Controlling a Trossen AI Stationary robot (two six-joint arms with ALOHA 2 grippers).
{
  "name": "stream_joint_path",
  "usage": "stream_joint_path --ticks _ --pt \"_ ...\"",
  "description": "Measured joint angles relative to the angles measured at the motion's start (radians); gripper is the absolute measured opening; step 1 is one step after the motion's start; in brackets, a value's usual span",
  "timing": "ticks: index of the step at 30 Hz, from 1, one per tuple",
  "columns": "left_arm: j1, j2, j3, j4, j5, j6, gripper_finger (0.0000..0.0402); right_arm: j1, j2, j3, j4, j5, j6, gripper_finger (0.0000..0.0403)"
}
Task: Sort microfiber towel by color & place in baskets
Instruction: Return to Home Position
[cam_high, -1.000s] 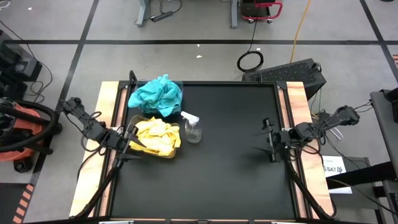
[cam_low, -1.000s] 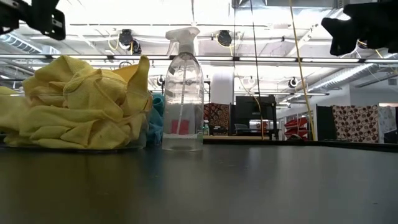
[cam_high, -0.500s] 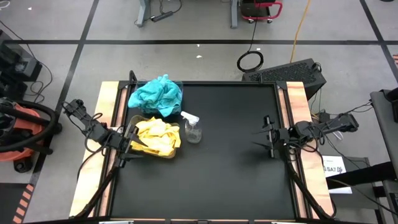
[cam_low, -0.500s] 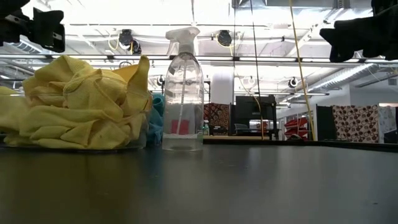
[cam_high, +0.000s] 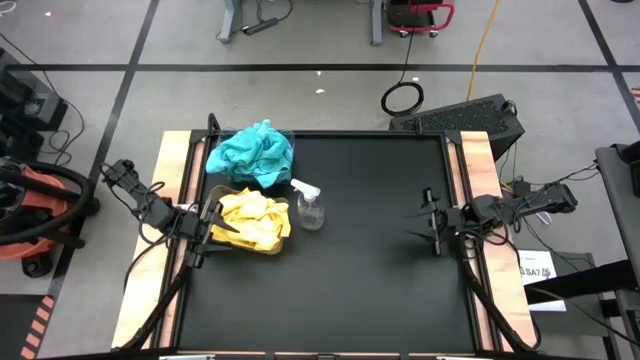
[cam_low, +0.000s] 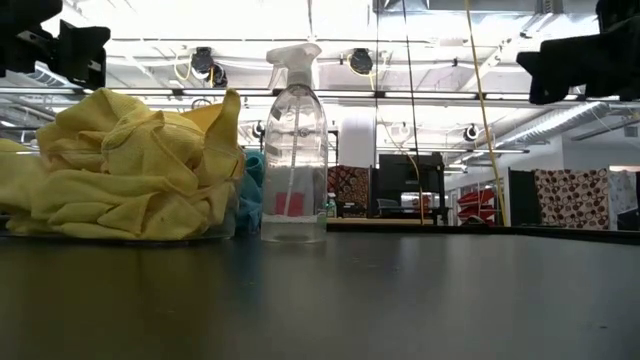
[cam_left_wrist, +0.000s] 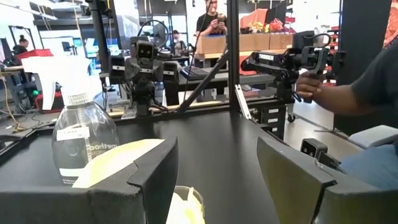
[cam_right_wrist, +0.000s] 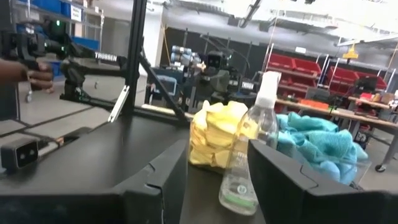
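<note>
A heap of yellow microfiber towels (cam_high: 250, 220) fills a clear basket (cam_low: 226, 222) at the table's left side. Behind it, a heap of teal towels (cam_high: 252, 153) lies in a second clear basket (cam_right_wrist: 356, 169) at the far left. My left gripper (cam_high: 212, 228) hovers open at the left edge, beside the yellow heap, with yellow cloth (cam_left_wrist: 124, 163) showing just below its fingers. My right gripper (cam_high: 432, 222) hovers open at the right edge, far from the towels, which show across the table (cam_right_wrist: 214, 134). Neither gripper has anything between its fingers.
A clear spray bottle (cam_high: 308, 205) stands upright on the black table just right of the yellow heap. The table's middle and right half (cam_high: 380, 280) are bare black surface. A person's arm (cam_left_wrist: 348, 93) holds a handle beyond the table's front edge.
Both grippers have sunk a little while staying at their own table edges. The towels, baskets and bottle have kept still.
</note>
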Motion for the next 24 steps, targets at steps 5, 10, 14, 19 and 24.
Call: stream_joint_path --ticks 5,10,14,19,24 --pt "0.0 0.0 0.0 -0.005 0.0 0.0 0.0225 0.0 0.001 0.0 -0.017 0.0 0.0 0.016" --pt "0.0 0.0 0.0 -0.008 0.001 0.0 0.0225 0.0 0.001 0.0 -0.017 0.0 0.0 0.016" --pt "0.0 0.0 0.0 -0.008 0.002 0.0 0.0225 0.0 0.001 0.0 -0.017 0.0 0.0 0.016" --pt "0.0 0.0 0.0 -0.008 0.002 0.0 0.0225 0.0 0.001 0.0 -0.017 0.001 0.0 0.016" --pt "0.0 0.0 0.0 -0.008 0.002 0.0 0.0225 0.0 0.001 0.0 -0.017 0.001 0.0 0.016"
